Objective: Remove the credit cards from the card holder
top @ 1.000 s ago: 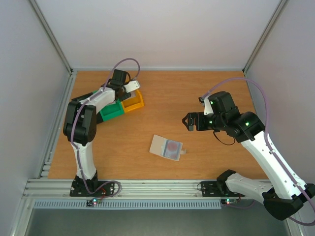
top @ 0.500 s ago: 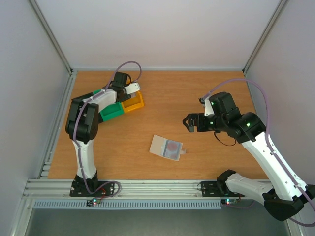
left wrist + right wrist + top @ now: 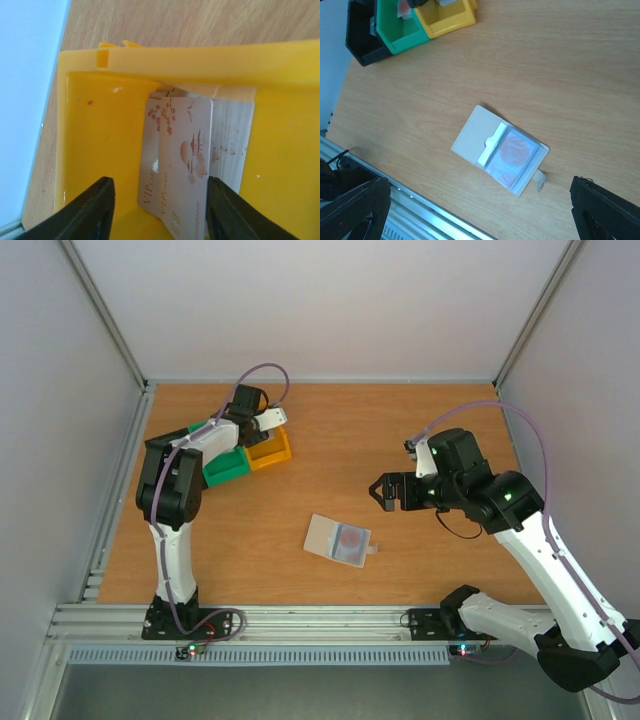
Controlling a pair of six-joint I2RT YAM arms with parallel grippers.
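Observation:
The card holder (image 3: 326, 535) lies spread open on the table's middle, and the right wrist view shows it as a whitish sleeve (image 3: 477, 135). One reddish-pink credit card (image 3: 516, 152) sits in its right pocket. A pale credit card (image 3: 175, 160) with red print stands on edge inside the yellow bin (image 3: 100, 140). My left gripper (image 3: 159, 195) is open around that card, the left finger well clear of it and the right finger close beside its edge. My right gripper (image 3: 382, 490) hangs open above the table, to the right of the holder, with nothing in it.
Yellow (image 3: 272, 450), green (image 3: 228, 468) and black (image 3: 362, 42) bins stand in a row at the back left. The green bin holds something reddish. A small tab (image 3: 540, 181) sticks out of the holder's right edge. The metal rail (image 3: 300, 625) runs along the front.
My left gripper has opened over the yellow bin and let go of the pale card, which now stands in the bin. The right arm has barely shifted.

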